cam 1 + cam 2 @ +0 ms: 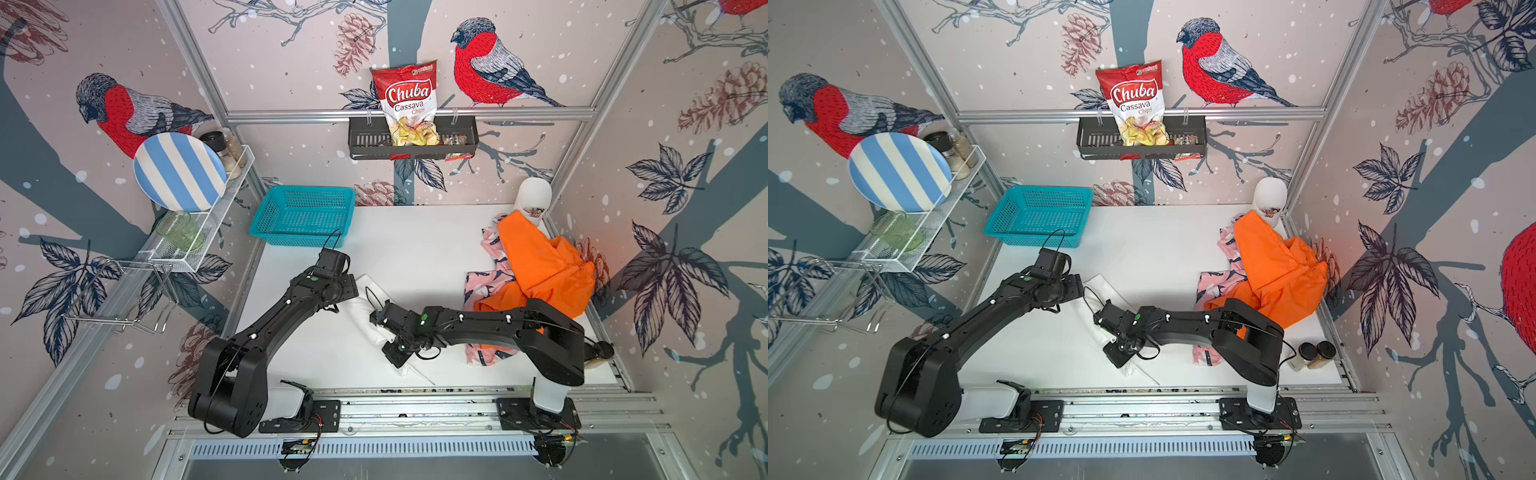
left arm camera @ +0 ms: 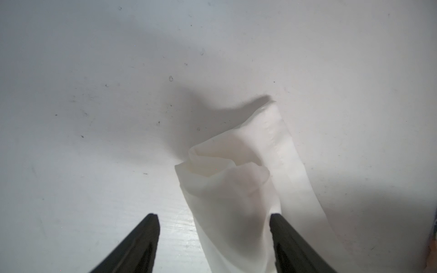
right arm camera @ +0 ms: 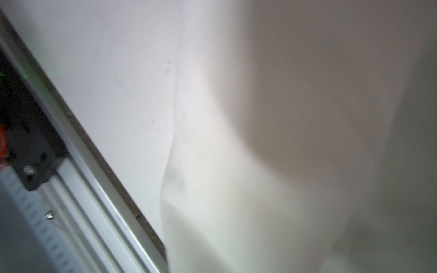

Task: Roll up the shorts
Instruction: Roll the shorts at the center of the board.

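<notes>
The white shorts (image 1: 363, 309) lie in the middle of the table (image 1: 415, 249) as a long loose strip, not a tight roll yet. The left gripper (image 2: 213, 215) is spread wide at one end. The right gripper (image 1: 398, 358) is down on the other end, and its grip cannot be told. The orange shorts (image 1: 540, 266) and pink shorts (image 1: 486, 282) sit heaped, not rolled, partly under the right arm.

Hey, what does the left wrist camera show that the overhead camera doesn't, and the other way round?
Only the left wrist view: the left gripper with its jaws standing apart, and the loosely rolled, layered end of the white shorts, which reaches in between the jaws against one finger.
Only a top view: the orange shorts heaped over the pink patterned shorts, and the teal basket at the back.
Both: the white shorts lying on the white table.
</notes>
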Motion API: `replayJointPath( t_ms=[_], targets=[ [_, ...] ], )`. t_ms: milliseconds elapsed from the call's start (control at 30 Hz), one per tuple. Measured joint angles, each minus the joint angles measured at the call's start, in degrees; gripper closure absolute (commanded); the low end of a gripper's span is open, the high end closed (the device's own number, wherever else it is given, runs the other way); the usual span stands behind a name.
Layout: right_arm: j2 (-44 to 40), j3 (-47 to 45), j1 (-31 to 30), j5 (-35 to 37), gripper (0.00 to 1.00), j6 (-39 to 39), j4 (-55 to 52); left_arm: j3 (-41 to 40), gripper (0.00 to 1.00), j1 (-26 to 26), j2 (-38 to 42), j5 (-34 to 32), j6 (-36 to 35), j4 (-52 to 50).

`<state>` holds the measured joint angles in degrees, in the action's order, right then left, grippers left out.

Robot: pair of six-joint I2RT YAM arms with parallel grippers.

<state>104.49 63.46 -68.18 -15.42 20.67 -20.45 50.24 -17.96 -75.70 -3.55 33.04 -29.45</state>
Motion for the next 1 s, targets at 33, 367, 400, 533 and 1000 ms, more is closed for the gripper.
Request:
replayJointPath(
  t_ms=[33, 367, 400, 533, 1000],
  targets=[
    [0.0, -1.3, 1.1, -3.7, 0.85, 1.0, 2.1, 0.2, 0.21, 0.0, 0.8, 0.0, 0.0, -0.7],
    [1.5, -14.5, 11.6, -30.7, 0.85, 14.3, 26.6, -2.4, 0.19, -1.8, 1.8, 5.1, 3.2, -0.4],
    [1.8, -15.6, 12.5, -32.1, 0.84, 15.6, 28.9, -2.5, 0.19, -2.1, 1.0, 5.5, 3.6, 0.2],
    [2.5, -18.2, 14.4, -36.0, 0.78, 18.7, 34.6, -2.4, 0.24, -2.4, -4.8, 6.5, 4.1, 3.7],
    [-9.4, -6.9, 8.6, -8.2, 0.25, 10.6, 9.4, -3.0, 0.37, -2.4, -12.2, 3.5, 2.9, 8.8]
  ],
)
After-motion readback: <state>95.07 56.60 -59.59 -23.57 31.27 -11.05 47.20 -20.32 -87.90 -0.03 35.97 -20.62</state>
